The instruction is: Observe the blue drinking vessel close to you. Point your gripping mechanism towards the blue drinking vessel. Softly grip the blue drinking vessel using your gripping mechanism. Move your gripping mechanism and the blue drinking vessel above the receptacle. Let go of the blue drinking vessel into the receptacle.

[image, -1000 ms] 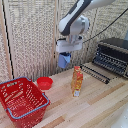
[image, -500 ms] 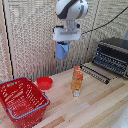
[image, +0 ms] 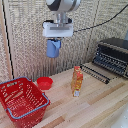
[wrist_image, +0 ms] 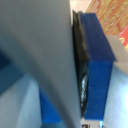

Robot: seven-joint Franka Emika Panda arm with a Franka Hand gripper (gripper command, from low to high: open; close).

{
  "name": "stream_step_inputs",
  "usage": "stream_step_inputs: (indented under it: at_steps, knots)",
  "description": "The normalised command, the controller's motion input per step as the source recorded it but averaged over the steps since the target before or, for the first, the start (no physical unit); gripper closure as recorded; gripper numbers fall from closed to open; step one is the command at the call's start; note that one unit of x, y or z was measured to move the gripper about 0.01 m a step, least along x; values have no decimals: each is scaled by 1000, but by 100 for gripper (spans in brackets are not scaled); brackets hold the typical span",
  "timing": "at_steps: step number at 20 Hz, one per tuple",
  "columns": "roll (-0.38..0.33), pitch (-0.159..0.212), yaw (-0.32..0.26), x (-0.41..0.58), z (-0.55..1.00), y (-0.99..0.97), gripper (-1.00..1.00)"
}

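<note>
At lower left of the exterior view you have the receptacle (image: 22, 100) on the bench (image: 95, 107), empty as far as can be seen. The red bowl (image: 44, 83) sits just beyond it. In the last second your gripper (image: 54, 40) has risen and now hangs high at upper centre, clamped on the blue drinking vessel (image: 53, 48), well clear of the orange carton (image: 76, 81). So the lift is done; you now need to carry it toward the picture's left, over the receptacle. The toaster oven (image: 113, 55) sits far right.
</note>
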Motion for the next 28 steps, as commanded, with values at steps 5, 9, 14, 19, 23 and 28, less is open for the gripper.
stream_step_inputs:
  at_steps: [5, 9, 14, 19, 23, 28]
  knots:
    - [-32, 37, 0, -10, 181, 959, 100]
    - [-31, 26, 0, -14, 151, 966, 100]
    - [-32, 22, 0, -21, 134, 966, 100]
    - [-138, -69, 0, -61, -257, 842, 100]
    - [-183, -127, 0, -132, -524, 704, 100]
    - [-189, -112, 0, -162, -670, 634, 100]
